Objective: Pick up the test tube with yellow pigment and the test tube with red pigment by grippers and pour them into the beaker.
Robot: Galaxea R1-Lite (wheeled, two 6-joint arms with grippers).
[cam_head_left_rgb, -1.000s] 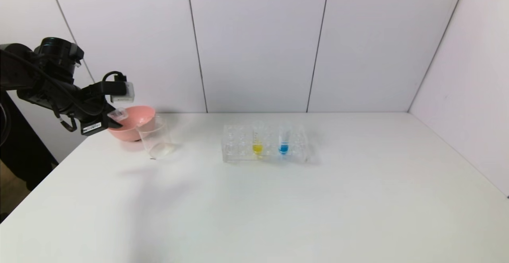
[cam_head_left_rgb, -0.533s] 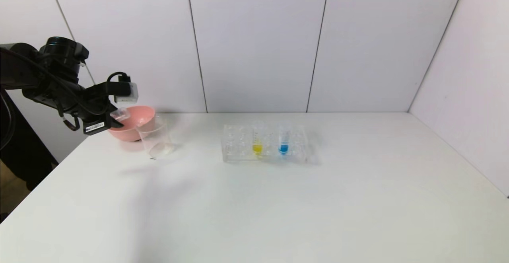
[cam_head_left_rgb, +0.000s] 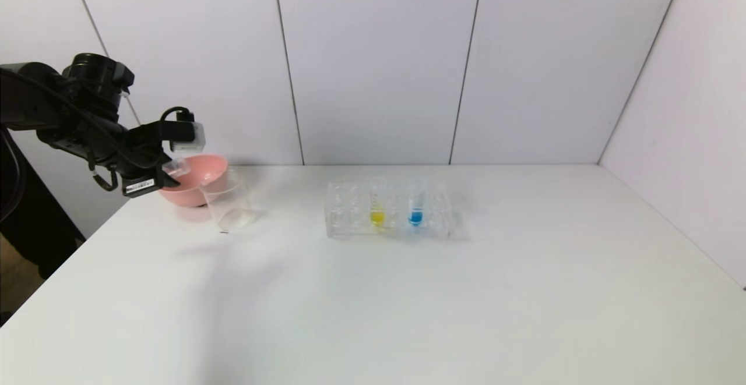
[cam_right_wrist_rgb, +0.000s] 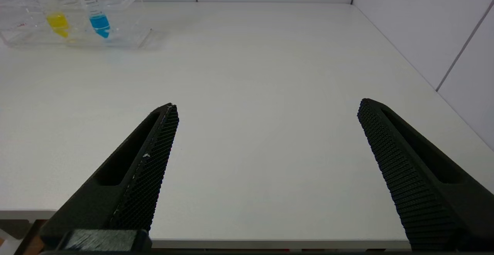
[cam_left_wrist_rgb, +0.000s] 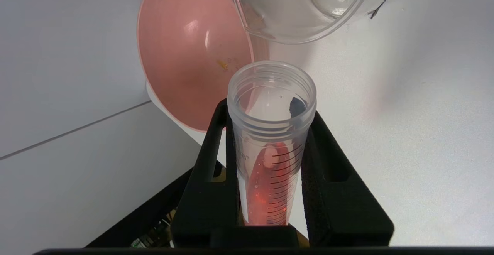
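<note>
White counter (cam_head_left_rgb: pixel 408 292), panelled wall behind. Your left end effector (cam_left_wrist_rgb: pixel 270 147) is clamped on the test tube with red pigment (cam_left_wrist_rgb: pixel 270 139), mouth aimed just short of the beaker (cam_head_left_rgb: pixel 226 203). Right end effector (cam_right_wrist_rgb: pixel 266 151) is wide open, empty; the test tube with yellow pigment (cam_head_left_rgb: pixel 377 205) sits racked.

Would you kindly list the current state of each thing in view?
Left gripper: shut on the clear red-pigment tube, tilted, uncapped.
Clear beaker: upright, looks empty.
Pink bowl: upright behind beaker.
Yellow-pigment tube: standing in clear rack.
Blue-pigment tube: standing in rack.
Right gripper: open, empty.
</note>
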